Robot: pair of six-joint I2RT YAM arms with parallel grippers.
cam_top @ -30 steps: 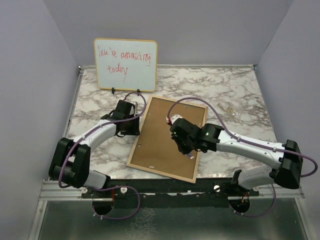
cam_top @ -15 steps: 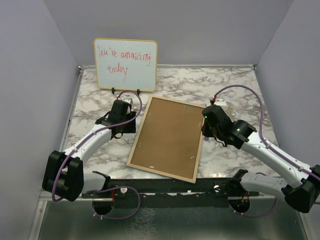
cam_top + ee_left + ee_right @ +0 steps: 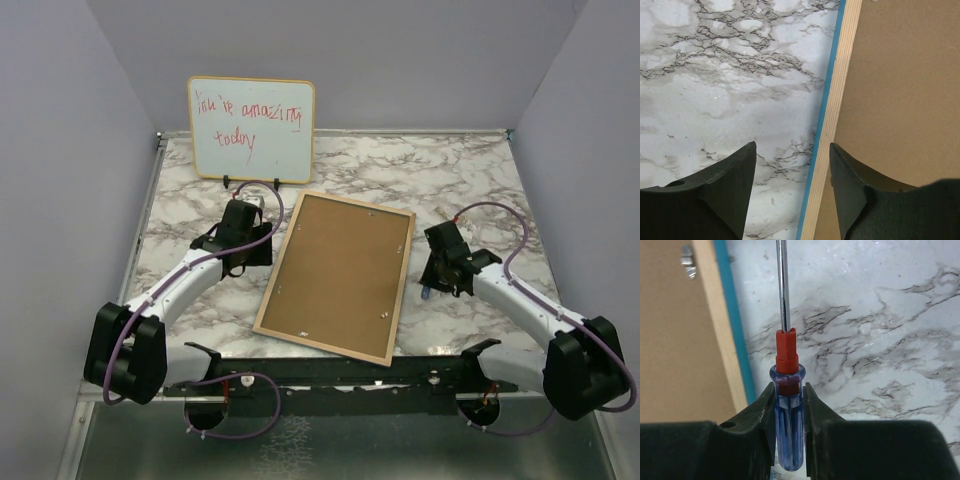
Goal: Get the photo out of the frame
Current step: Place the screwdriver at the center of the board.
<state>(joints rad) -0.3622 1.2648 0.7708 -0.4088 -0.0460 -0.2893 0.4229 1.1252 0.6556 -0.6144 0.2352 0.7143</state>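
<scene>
The frame [image 3: 340, 275] lies face down in the middle of the table, brown board up, pale wood rim [image 3: 837, 115] with a blue edge showing in both wrist views. The photo is hidden under the board. My left gripper [image 3: 792, 150] is open above the frame's left rim, one finger over the marble and the other over the board; from above it shows at the frame's upper left [image 3: 262, 232]. My right gripper [image 3: 788, 390] is shut on a screwdriver [image 3: 787, 405] with a clear blue handle, red collar and steel shaft, over the marble just right of the frame [image 3: 715, 340].
A small whiteboard [image 3: 251, 129] with red handwriting stands at the back left. A small metal clip [image 3: 688, 262] sits on the board near the frame's right rim. A clear bit of something lies on the marble at the back right [image 3: 462, 226].
The right arm has swung off the board to the frame's right side with the screwdriver. The left gripper has shifted up along the frame's left edge and its jaws have widened.
</scene>
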